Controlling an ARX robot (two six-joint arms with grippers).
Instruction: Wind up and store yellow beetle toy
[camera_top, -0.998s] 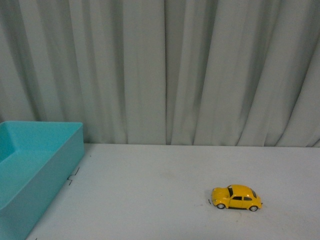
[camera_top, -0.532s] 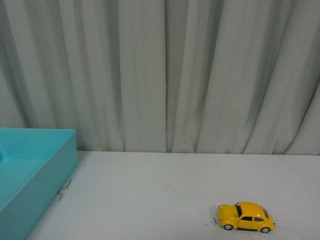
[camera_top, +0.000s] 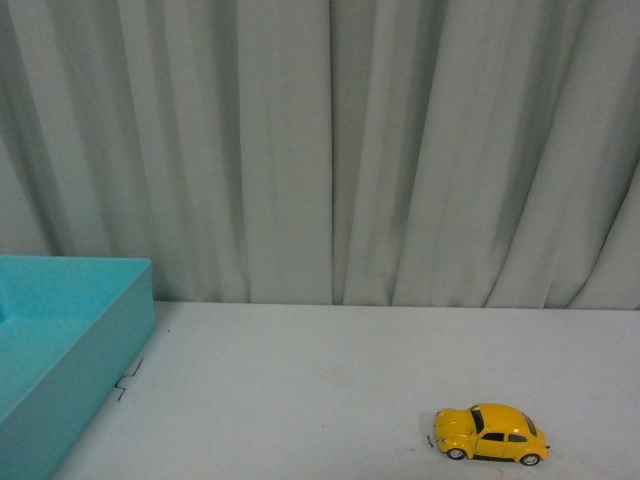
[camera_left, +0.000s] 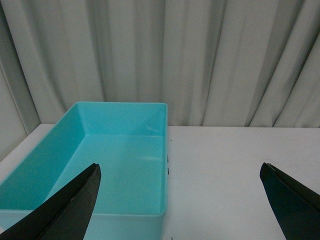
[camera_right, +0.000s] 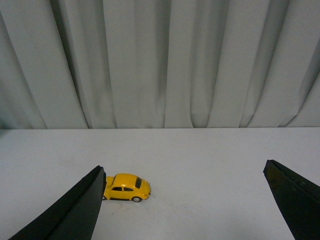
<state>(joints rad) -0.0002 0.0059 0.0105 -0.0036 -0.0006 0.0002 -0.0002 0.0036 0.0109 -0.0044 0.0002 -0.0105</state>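
The yellow beetle toy (camera_top: 489, 433) stands on its wheels on the white table (camera_top: 320, 390), at the front right in the front view. It also shows in the right wrist view (camera_right: 127, 187), partly behind one black finger. My right gripper (camera_right: 184, 187) is open and empty, well back from the toy. My left gripper (camera_left: 181, 187) is open and empty, facing the near end of the teal bin (camera_left: 90, 197). Neither gripper shows in the front view.
The teal bin (camera_top: 100, 340) sits at the table's left edge and nothing shows inside it. A grey pleated curtain (camera_top: 330, 150) hangs behind the table. Small dark marks (camera_top: 128, 380) lie on the table beside the bin.
The front view shifted over the past second: the toy and the bin now sit lower and the toy further right in the picture. Nothing differs from half a second ago.
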